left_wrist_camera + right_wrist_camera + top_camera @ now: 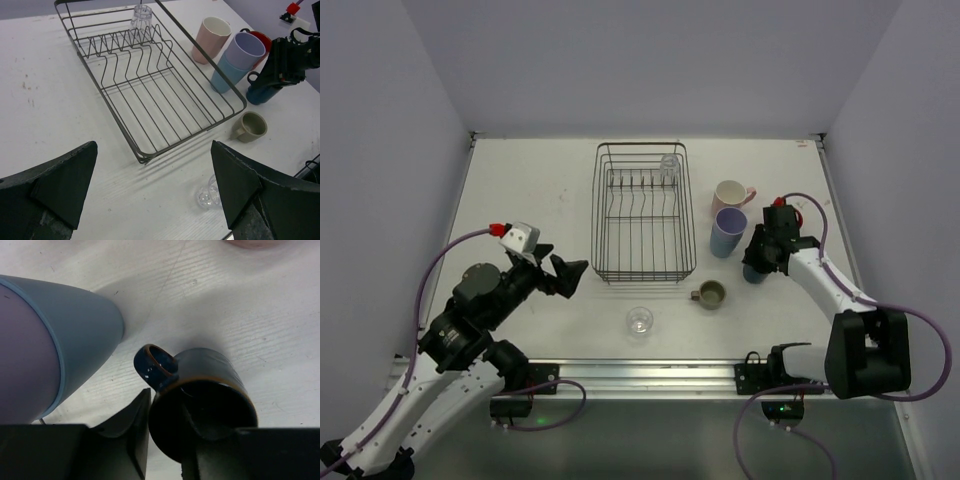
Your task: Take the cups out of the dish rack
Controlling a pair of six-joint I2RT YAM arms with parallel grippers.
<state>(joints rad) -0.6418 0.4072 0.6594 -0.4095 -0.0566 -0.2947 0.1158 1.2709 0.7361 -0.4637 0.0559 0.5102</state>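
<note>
Top external view: a dark wire dish rack (642, 212) sits at the centre of a white worktop (520, 180), with a single clear glass (668, 166) inside it, at the rack's upper right corner. The other cups stand out on the worktop. To the right of the rack is a pink cup (730, 194), and just below it in the frame a lavender cup (247, 50) nests inside a light blue cup (225, 76). The left wrist view shows a red cup (261, 39) partly hidden behind that pair. Below the rack's lower right corner stands an olive-green mug (711, 293), and a second clear glass (639, 320) stands alone further down the frame, towards centre.

At lower left, the left arm (480, 300) hangs over bare worktop beside the rack. The left jaws are spread wide with nothing between them.

At right, the right arm (820, 275) reaches in to a dark blue mug (753, 273) standing upright just beside the nested pair. In the right wrist view the right jaws straddle the mug's rim near the handle, one finger outside the wall and the other over the mouth. Whether they clamp the wall or only bracket it cannot be told.
</note>
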